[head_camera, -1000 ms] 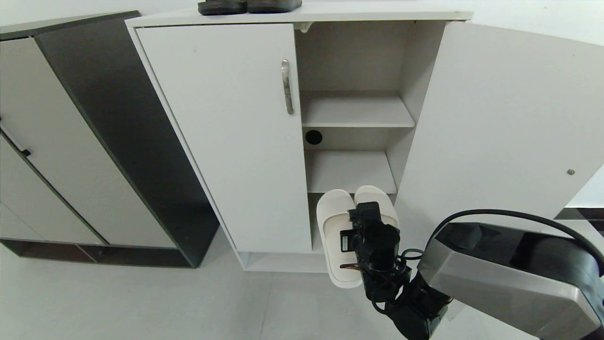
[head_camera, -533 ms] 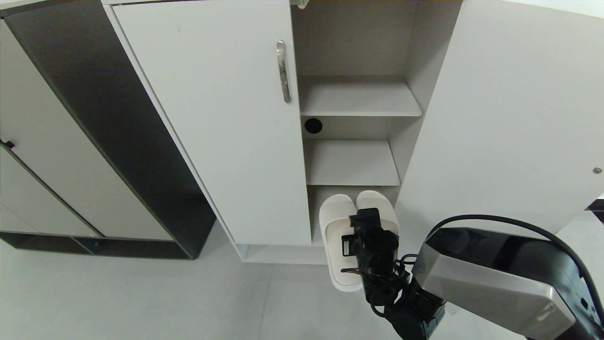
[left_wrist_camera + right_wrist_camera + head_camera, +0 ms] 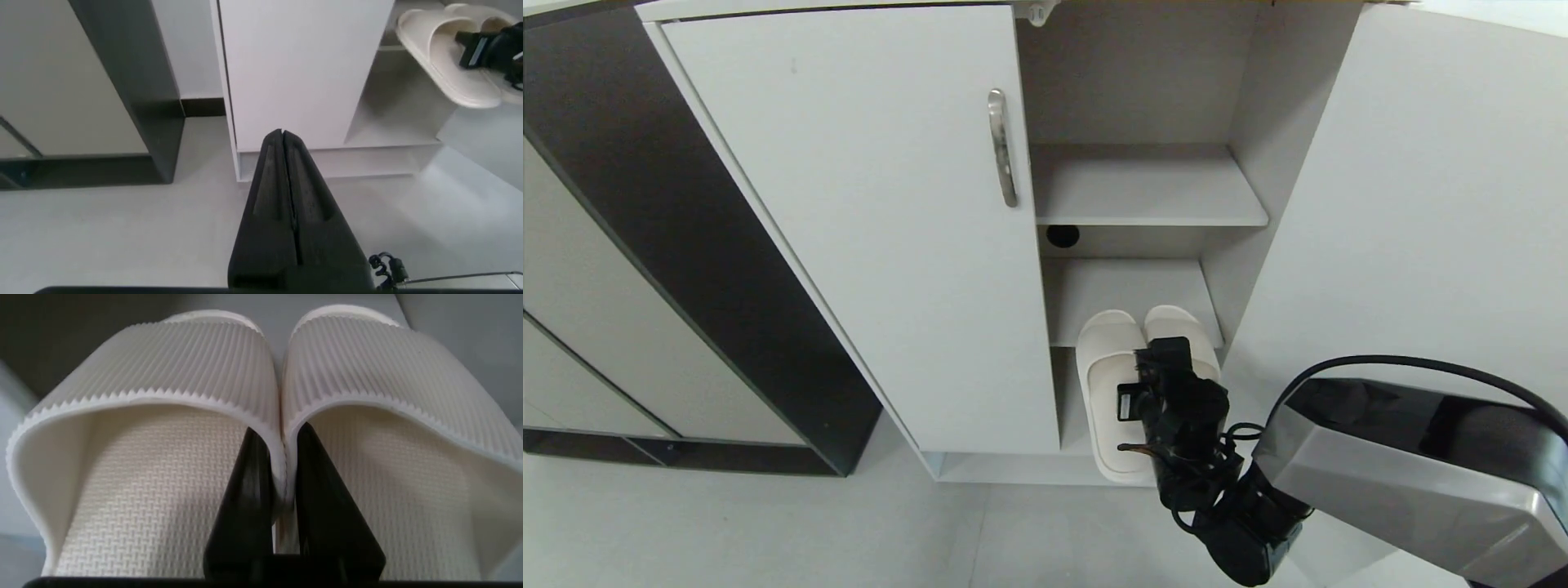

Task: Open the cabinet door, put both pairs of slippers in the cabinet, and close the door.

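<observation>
A pale grey floor (image 3: 727, 531) runs smooth and even under soft, diffuse light, with a dull sheen and a faint joint line crossing it. On the robot's left stands a neighbouring cabinet (image 3: 572, 327) with light greyish fronts split by a thin dark seam. Its side panel (image 3: 686, 245) is dark charcoal and faces the white cabinet (image 3: 849, 245), which stands just beside it. A recessed dark plinth (image 3: 645, 449) carries the neighbouring cabinet at floor level. In the left wrist view a strip of white wall (image 3: 192, 49) shows in the gap between the two units, edged at the bottom by a dark skirting (image 3: 203, 106) where it meets the floor
</observation>
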You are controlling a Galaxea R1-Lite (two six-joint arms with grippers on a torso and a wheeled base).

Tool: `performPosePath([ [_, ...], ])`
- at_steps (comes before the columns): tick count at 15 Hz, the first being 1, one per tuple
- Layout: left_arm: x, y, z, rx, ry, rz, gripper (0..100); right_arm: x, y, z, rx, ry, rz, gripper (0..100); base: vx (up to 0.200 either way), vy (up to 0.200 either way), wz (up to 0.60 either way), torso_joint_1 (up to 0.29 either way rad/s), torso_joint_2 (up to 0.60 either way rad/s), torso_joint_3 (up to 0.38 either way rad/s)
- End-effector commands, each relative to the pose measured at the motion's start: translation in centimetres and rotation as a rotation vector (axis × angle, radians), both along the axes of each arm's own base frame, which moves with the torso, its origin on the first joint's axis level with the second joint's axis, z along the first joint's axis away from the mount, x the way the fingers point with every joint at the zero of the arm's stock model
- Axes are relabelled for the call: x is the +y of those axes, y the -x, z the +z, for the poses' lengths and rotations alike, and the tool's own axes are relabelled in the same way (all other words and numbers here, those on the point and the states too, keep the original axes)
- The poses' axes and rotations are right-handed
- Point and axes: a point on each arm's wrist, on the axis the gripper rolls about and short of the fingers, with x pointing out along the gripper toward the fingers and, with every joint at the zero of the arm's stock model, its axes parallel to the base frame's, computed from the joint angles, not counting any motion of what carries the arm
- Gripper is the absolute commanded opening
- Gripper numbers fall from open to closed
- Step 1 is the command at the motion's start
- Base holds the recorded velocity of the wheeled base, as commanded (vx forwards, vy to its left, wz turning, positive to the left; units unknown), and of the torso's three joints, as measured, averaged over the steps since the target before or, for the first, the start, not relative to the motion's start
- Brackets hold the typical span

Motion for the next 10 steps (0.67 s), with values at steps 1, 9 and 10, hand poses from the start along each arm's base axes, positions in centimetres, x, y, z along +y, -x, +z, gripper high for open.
performPosePath([
  [1, 0.0, 0.0, 0.0, 0.001, 0.000, 0.000, 0, -0.2, 0.4, 0.9, -0.011, -0.005, 0.003, 0, 0.200, 0.000, 0.00, 0.002, 0.00, -0.002],
  [9, 0.0, 0.0, 0.0, 0.001, 0.000, 0.000, 0, 0.0, 0.1, -0.7, -0.009, -0.005, 0.003, 0, 0.000, 0.000, 0.00, 0.000, 0.00, 0.000],
  [10, 0.0, 0.0, 0.0, 0.001, 0.000, 0.001, 0, 0.2, -0.1, -0.2, -0.016, -0.009, 0.004, 0, 0.000, 0.000, 0.00, 0.000, 0.00, 0.000],
])
